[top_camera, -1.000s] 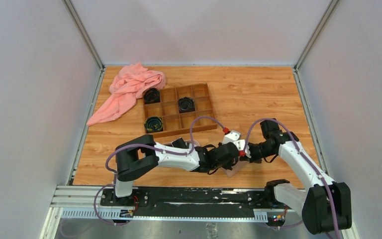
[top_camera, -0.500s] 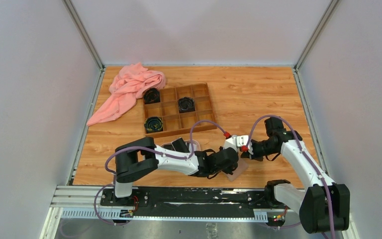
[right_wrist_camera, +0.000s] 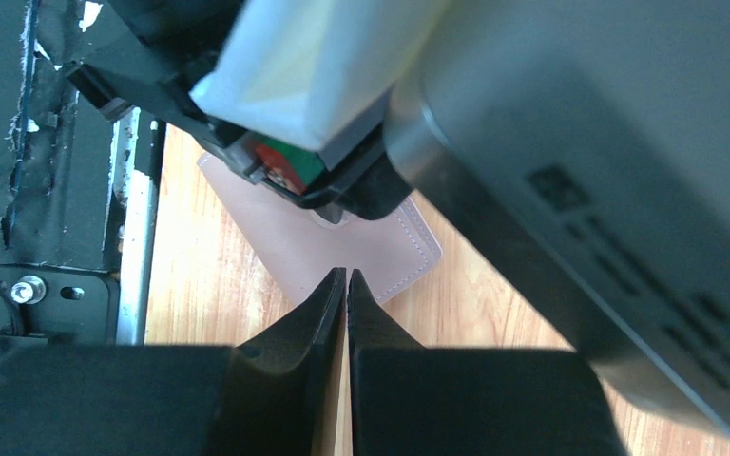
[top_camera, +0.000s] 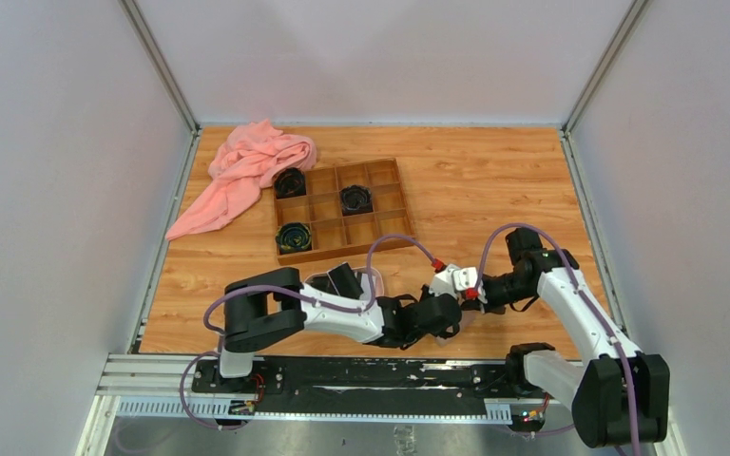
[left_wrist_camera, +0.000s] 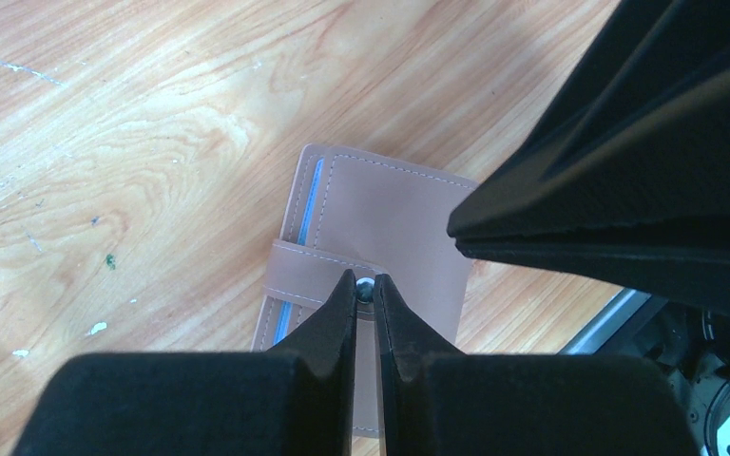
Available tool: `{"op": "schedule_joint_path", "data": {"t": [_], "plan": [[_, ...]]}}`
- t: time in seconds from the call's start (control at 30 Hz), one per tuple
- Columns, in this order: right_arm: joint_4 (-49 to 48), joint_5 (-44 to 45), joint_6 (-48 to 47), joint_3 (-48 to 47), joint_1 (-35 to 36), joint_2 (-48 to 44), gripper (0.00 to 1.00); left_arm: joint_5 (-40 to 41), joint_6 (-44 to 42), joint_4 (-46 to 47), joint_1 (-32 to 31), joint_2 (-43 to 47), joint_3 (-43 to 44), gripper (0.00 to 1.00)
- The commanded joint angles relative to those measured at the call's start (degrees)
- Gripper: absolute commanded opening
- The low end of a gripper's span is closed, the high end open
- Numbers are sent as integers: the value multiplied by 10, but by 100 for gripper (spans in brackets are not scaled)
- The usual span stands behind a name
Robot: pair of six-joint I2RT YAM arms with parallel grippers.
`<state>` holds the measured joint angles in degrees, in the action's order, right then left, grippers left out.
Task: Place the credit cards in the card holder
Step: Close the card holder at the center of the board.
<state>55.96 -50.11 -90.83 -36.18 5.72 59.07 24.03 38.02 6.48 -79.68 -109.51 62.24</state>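
Under the left gripper [left_wrist_camera: 365,285] and right gripper [right_wrist_camera: 346,277] — both closed, seemingly empty — lies the tan, blue-lined card holder [left_wrist_camera: 390,214], strapped.

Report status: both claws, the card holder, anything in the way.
Left claw shut, tips at snap strap of card holder. Right claw shut, empty, over its edge. Holder closed on table; left arm crowds it.

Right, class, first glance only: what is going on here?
The card holder lies closed on the table by the near edge. The left claw, shut, has its tips at the snap on the strap. The right claw, also shut, points at the holder's edge. Neither holds a card.
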Motion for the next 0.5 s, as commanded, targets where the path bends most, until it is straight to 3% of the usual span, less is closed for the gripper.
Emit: {"op": "schedule_joint_path", "data": {"t": [0.0,0.47], "plan": [[48,-22,-31,-22,-8,-18,7,-28,-15,-182,-34,-72,-30,0],[58,-22,-28,-27,-30,-19,6,-29,-3,-152,-60,-89,-42,0]]}}
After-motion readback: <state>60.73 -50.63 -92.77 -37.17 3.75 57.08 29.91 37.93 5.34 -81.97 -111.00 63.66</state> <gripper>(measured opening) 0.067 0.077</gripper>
